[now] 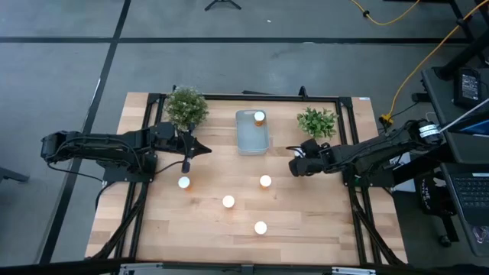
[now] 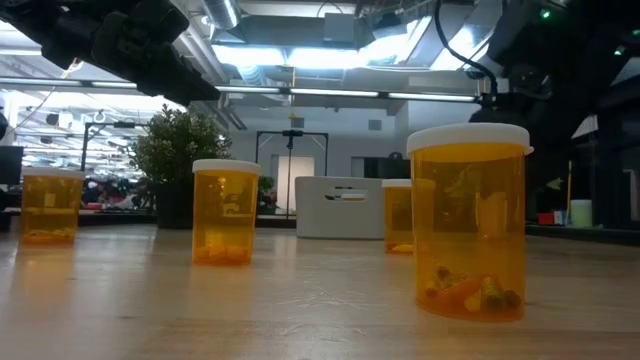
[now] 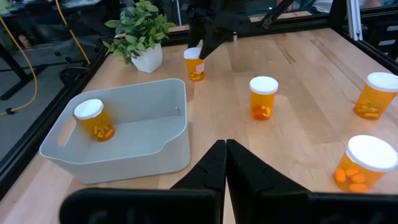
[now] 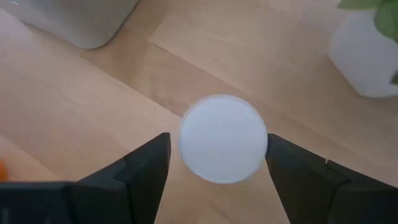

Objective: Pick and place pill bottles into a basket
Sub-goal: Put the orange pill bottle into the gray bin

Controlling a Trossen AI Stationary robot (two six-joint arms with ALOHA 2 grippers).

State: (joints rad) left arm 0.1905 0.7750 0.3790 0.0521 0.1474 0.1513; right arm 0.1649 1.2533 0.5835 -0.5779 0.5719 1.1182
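The pale tray-like basket [image 1: 252, 137] stands at the far middle of the table with one orange, white-capped pill bottle [image 1: 260, 117] upright inside it; both also show in the left wrist view [image 3: 94, 120]. Several more bottles stand upright on the wood [image 1: 184, 182] [image 1: 265, 181] [image 1: 228, 202] [image 1: 260, 228]. My right gripper [image 4: 219, 163] is open and points down over another bottle, right of the basket. Its fingers stand on either side of that bottle's white cap [image 4: 222, 138]. This bottle stands on the table [image 3: 194, 63]. My left gripper [image 3: 225, 152] is shut and empty, left of the basket.
Two potted plants stand at the far edge, one left [image 1: 186, 107] and one right [image 1: 317, 121] of the basket. The right plant's white pot [image 4: 367, 53] is close to my right gripper. A black frame rail [image 1: 351, 145] runs round the table.
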